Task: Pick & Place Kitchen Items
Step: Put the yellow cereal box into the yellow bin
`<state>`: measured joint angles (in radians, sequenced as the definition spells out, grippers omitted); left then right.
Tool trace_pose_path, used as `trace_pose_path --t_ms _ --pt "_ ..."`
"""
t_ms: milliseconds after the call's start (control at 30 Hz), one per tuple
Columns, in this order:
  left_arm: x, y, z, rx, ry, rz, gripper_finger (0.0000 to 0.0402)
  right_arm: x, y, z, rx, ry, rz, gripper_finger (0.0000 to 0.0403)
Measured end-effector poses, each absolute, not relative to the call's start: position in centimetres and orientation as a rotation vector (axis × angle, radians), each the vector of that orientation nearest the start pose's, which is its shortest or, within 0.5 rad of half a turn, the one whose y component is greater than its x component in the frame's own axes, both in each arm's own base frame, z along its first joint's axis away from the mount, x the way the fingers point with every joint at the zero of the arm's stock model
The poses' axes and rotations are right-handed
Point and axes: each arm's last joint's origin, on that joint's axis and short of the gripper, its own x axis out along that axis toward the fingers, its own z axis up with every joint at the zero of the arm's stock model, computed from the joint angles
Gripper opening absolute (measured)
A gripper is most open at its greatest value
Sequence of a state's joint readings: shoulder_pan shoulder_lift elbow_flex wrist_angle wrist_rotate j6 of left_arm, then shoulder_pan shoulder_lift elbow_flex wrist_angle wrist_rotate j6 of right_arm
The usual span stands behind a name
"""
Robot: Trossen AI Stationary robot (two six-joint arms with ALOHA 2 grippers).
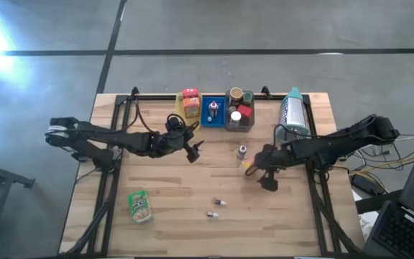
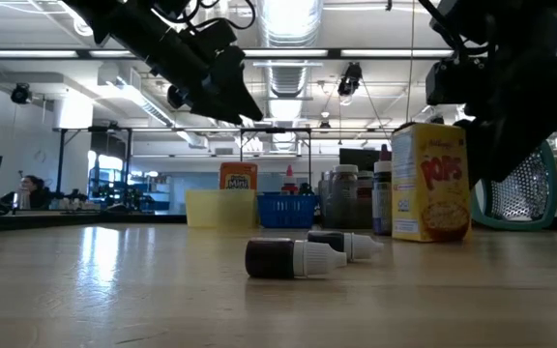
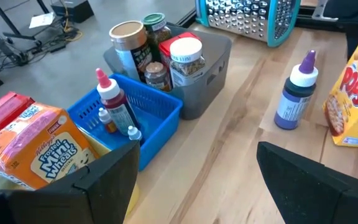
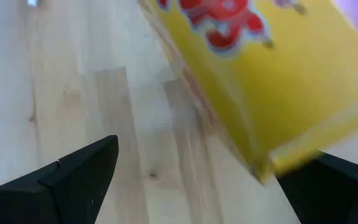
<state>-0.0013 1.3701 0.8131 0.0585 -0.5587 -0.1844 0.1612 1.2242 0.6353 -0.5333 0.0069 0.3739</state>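
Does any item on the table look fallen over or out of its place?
Yes. Two small dark dropper vials with white caps lie on their sides on the bare wooden table, apart from the trays. A green snack pouch lies alone near the front-left corner.

1. My right claw [image 1: 263, 175] is spread wide; the yellow Pops box [image 1: 248, 165] stands at its tips.
2. Purple-capped bottle [image 1: 242, 152] crowds just behind the box.
3. Two vials [image 1: 216, 208] lie mid-table; bare wood around them.
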Motion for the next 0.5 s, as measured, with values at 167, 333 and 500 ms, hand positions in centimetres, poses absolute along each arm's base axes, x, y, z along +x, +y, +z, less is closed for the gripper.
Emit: trace_pose_path --t_ms 167,333,500 --pt "28.8 1.5 23.9 -0.034 0.44 0.588 0.0328 21.2 3.6 18.2 0.282 1.079 -0.028 0.04" --pt "28.7 1.5 23.8 -0.031 0.45 0.588 0.0328 21.9 4.0 18.8 0.329 0.988 0.053 0.04" --pt "28.7 1.5 23.7 -0.026 0.464 0.589 0.0328 21.7 3.9 18.7 0.324 1.03 0.054 0.04"
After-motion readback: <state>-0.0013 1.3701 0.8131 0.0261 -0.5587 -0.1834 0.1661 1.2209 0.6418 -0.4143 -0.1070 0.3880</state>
